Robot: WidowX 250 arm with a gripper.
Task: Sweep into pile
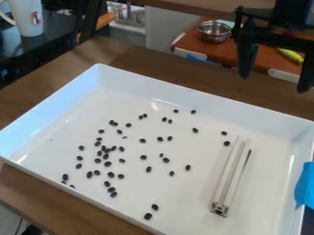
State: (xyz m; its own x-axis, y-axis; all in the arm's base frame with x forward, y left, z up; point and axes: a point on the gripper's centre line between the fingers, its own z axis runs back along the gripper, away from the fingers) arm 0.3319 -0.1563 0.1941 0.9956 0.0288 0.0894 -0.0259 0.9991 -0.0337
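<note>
Dark beans (107,164) lie scattered on the floor of a white tray (202,97). Clock directions taken about the tray's middle, 12 at top of view.

Gripper (274,85): at 1 to 2 o'clock, hanging tips down, fingers (246,55) well apart with a gap between them. The farther-right one is partly cut off by the view's edge, as is the body above. Held well above the table.

Metal bar (233,172): lies at 3 to 4 o'clock, apart from the gripper, its length running from 1 to 7 o'clock. Dark strip along its right side: part or shadow, cannot tell.

Beans: densest toward 9 o'clock, where several touch or overlap and are hard to separate. Others spread singly across the middle; two sit just beside the bar's upper end, two more near 6 o'clock. At 8 o'clock, the near wall partly hides one or more. Tray's lowest part is cut off.

Blue object (305,186): overlaps the rim at 4 o'clock, cut off, identity unclear.

Wooden table (36,188) carries the tray. Beyond, at 1 o'clock, a steel bowl (213,33) and a yellow-green item (290,55), unidentified. At 11 o'clock, a pale mug (25,17), top and handle cropped.
</note>
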